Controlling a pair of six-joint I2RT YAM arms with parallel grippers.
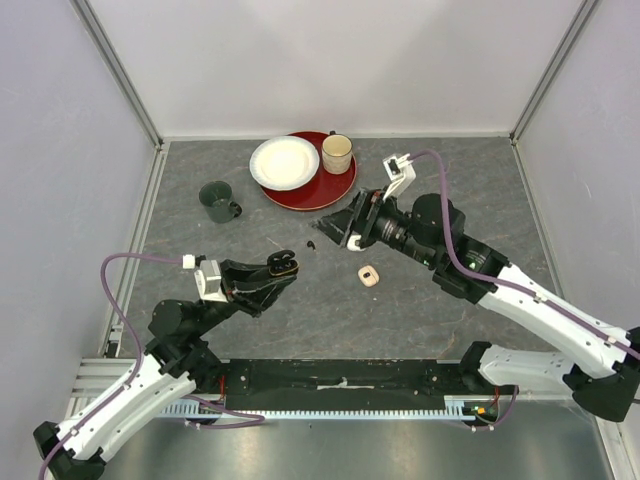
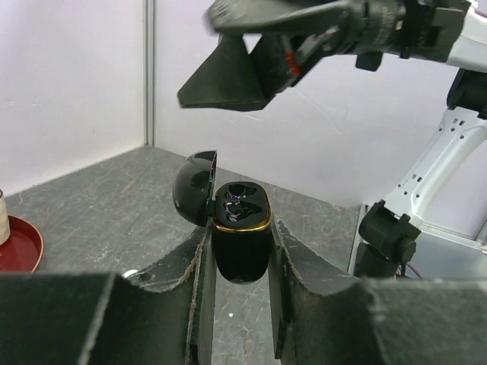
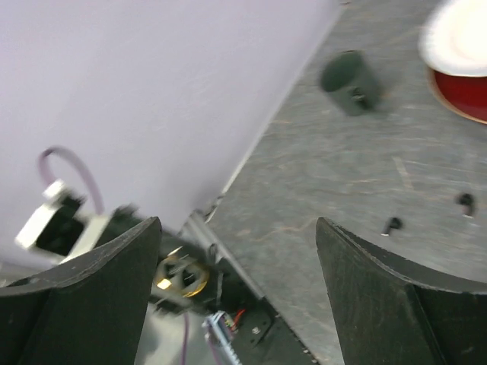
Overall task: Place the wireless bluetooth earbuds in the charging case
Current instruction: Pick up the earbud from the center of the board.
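L hand point(image 1: 281, 267) raised, gripping open black case point(image 2: 240, 232), R hand point(image 1: 338, 232) spread wide

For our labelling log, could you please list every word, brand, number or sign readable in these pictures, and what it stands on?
No text can be read.
The small red mark on the right arm's end effector is too blurred to tell whether it is lettering.
The glossy black gold-rimmed charging case, beige cup and dark green mug show no markings.

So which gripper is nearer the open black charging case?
Left. The left gripper is clamped on the black charging case; the right gripper hangs open just above and beyond it, not touching.
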